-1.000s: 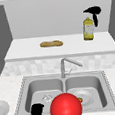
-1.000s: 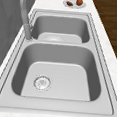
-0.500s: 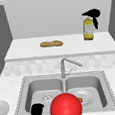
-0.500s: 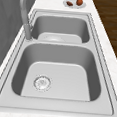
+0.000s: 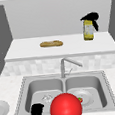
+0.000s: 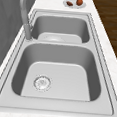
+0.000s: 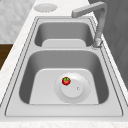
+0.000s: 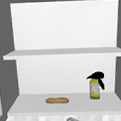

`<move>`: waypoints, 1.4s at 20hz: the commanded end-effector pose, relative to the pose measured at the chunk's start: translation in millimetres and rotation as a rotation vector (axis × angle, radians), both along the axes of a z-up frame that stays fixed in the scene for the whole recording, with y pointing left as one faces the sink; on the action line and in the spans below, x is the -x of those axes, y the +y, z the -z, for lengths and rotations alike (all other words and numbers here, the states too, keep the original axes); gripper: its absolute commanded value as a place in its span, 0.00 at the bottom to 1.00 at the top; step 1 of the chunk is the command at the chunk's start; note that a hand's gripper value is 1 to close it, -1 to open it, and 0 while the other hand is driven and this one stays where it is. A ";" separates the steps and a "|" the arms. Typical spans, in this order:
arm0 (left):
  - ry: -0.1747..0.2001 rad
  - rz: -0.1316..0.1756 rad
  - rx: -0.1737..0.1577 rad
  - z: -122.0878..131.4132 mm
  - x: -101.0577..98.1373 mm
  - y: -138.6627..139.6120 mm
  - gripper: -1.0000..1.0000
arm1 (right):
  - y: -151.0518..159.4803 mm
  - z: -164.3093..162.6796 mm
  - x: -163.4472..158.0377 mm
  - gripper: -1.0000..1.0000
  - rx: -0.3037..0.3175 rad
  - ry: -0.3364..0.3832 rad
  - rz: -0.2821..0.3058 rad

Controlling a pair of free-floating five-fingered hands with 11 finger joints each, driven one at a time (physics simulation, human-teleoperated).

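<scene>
My right hand (image 5: 90, 17) is in the air in front of the top of a yellow bottle (image 5: 88, 30) at the right end of the lower shelf (image 5: 25, 50), hiding the cap and not holding it. The upper view shows the same hand (image 8: 96, 76) overlapping the bottle's top. My left hand (image 5: 37, 111) hovers low at the front edge of the left basin, just left of a large red ball (image 5: 65, 107) in the foreground. A small red tomato (image 7: 66, 80) lies on a white plate (image 7: 82, 95) in the right basin.
A baguette (image 5: 51, 43) lies on the shelf left of centre. The faucet (image 5: 65, 65) stands behind the divider, spout swung right. A white plate (image 5: 2, 109) rests on the left counter, and a plate with brown food (image 6: 74, 3) on the right counter. The upper shelf (image 8: 63, 52) is bare.
</scene>
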State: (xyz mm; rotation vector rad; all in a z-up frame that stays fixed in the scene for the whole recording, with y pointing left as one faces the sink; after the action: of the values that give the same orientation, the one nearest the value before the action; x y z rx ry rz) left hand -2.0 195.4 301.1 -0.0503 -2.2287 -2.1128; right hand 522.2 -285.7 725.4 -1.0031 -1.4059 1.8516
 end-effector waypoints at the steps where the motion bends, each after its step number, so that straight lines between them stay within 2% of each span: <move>1: 0.000 0.000 0.000 0.0 0.0 0.0 0.50 | 0.3 10.8 -10.3 0.00 0.113 0.000 -0.048; 10: 0.000 0.000 0.000 0.0 0.0 0.0 0.50 | 1.2 41.2 -37.1 0.00 0.232 0.022 -0.114; 11: 0.000 0.000 0.000 0.0 0.0 0.0 0.50 | 2.2 45.4 -40.1 1.00 0.243 0.024 -0.118; 12: 0.000 0.000 0.000 0.0 0.0 0.0 0.50 | 6.0 50.5 -41.8 1.00 0.256 0.009 -0.134; 14: 0.000 0.000 0.000 0.0 0.0 0.0 0.50 | 13.9 56.5 -39.9 1.00 0.252 -0.075 -0.191; 16: 0.000 0.000 0.000 0.0 0.0 0.0 0.50 | 24.2 55.2 -34.0 1.00 0.275 -0.092 -0.197; 18: 0.000 0.000 0.000 0.0 0.0 0.0 0.50 | 26.8 58.7 -26.0 1.00 0.271 -0.171 -0.230; 20: 0.000 0.000 0.000 0.0 0.0 0.0 0.50 | 29.1 64.6 -19.9 1.00 0.265 -0.220 -0.252; 24: 0.000 0.000 0.000 0.0 0.0 0.0 0.50 | 37.2 79.7 -9.9 1.00 0.262 -0.259 -0.250; 28: 0.000 0.000 0.000 0.0 0.0 0.0 0.50 | 37.4 90.8 -2.9 1.00 0.233 -0.245 -0.244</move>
State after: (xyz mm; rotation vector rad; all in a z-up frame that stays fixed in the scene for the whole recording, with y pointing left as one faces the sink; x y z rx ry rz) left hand -2.0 195.4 301.1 -0.0503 -2.2287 -2.1128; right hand 530.4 -247.5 646.0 -1.2779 -1.5397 2.1053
